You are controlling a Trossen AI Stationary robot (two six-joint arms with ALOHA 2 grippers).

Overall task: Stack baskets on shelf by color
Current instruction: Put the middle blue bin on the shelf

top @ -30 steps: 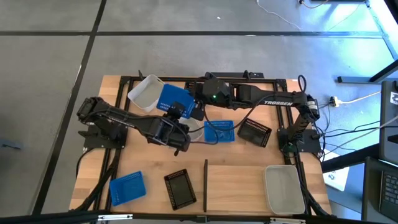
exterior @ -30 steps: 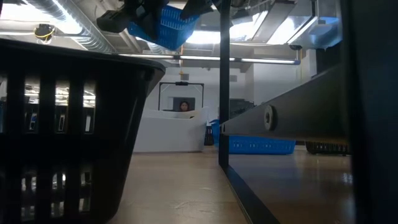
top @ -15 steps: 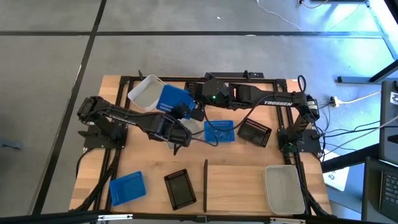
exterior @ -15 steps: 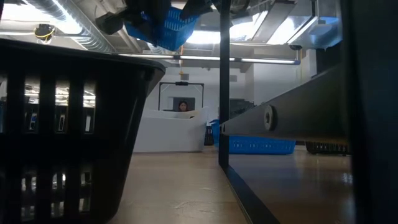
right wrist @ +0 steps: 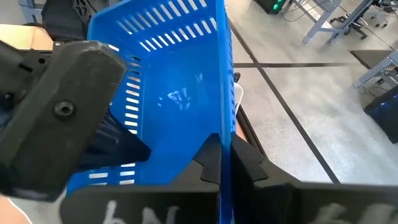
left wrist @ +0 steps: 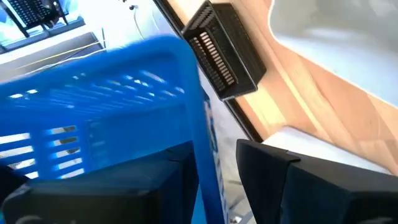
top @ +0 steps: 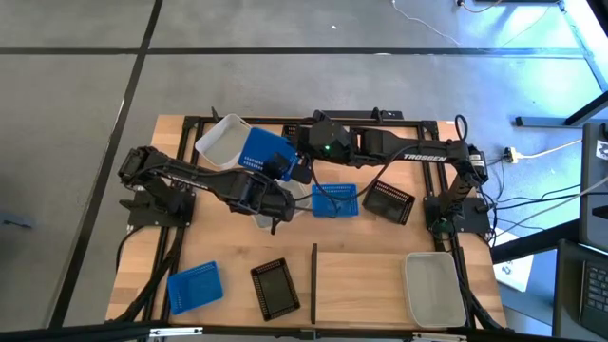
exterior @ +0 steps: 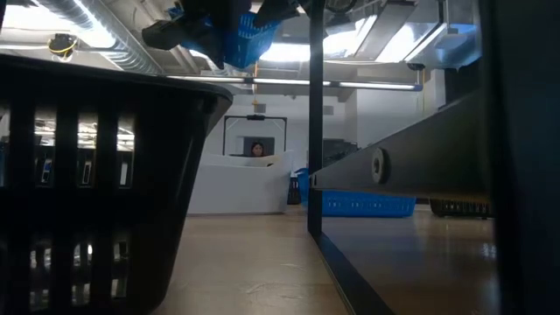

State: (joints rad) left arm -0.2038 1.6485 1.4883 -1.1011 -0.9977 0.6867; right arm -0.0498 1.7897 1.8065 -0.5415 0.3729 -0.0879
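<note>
- High view: right gripper [top: 296,167] stays clamped on the rim of a raised blue basket [top: 264,150], above the table's [top: 180,252] rear-centre.
- Left gripper [top: 267,203] was pinching that basket a second ago; its fingers now stand apart, the basket wall between them in the left wrist view.
- Left arm has shifted slightly toward the right arm.
- Unmoved: second blue basket [top: 334,200], third [top: 196,284], black ones [top: 275,288] [top: 389,201], white ones [top: 222,142] [top: 434,286].
- White [top: 434,286] sits on the shelf [top: 370,285].
</note>
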